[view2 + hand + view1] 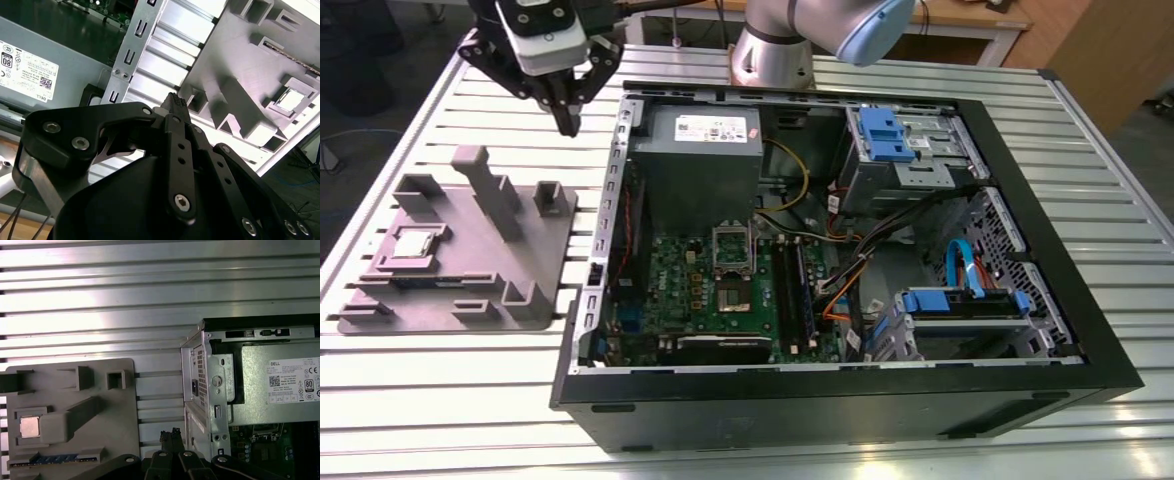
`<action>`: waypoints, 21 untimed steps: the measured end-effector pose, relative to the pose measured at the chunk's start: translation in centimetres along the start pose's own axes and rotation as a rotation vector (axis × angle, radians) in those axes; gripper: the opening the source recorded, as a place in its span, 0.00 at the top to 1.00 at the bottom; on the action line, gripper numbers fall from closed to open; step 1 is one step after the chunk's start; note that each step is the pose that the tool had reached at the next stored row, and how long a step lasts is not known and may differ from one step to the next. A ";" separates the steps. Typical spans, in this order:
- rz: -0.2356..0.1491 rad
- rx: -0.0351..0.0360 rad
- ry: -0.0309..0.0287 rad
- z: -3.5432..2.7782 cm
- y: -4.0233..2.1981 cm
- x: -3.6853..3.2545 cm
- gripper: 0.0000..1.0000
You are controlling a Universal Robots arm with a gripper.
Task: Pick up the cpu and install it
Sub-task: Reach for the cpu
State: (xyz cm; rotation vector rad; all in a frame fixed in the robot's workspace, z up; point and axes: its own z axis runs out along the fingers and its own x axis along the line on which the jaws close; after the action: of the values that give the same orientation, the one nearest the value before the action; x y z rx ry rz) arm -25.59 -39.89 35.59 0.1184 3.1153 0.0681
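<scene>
The cpu [411, 243] is a small silvery square lying flat in a recess of the grey fixture plate [467, 300], on the exterior view's left. It appears again in the second wrist view [292, 100] and in the first wrist view [30, 426]. My gripper [566, 126] hangs above the slatted table between the plate's far end and the computer case, well apart from the cpu. Its fingers [174, 100] are pressed together with nothing between them, as the first wrist view also shows at the fingertips [170, 434].
An open black computer case [854, 385] lies on the slatted metal table [1121, 180], with the green motherboard [720, 290], its socket [731, 248], a grey power supply [700, 150] and blue drive brackets [887, 135] inside. Upright blocks [487, 190] rise from the fixture plate.
</scene>
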 end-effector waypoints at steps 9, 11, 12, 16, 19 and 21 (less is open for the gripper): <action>0.000 0.0002 0.0002 0.08 -0.04 0.43 0.90; 0.000 0.0003 0.0003 0.10 -0.05 0.55 0.90; 0.000 0.0003 0.0003 0.10 -0.06 0.62 0.90; 0.000 0.0004 0.0004 0.07 -0.06 0.77 0.90; 0.000 0.0010 0.0002 -0.09 -0.06 0.84 0.90; 0.000 0.0012 0.0001 -0.26 -0.04 0.84 0.90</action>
State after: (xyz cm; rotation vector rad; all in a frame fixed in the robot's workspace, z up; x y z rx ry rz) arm -26.44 -39.87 35.82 0.1182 3.1155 0.0663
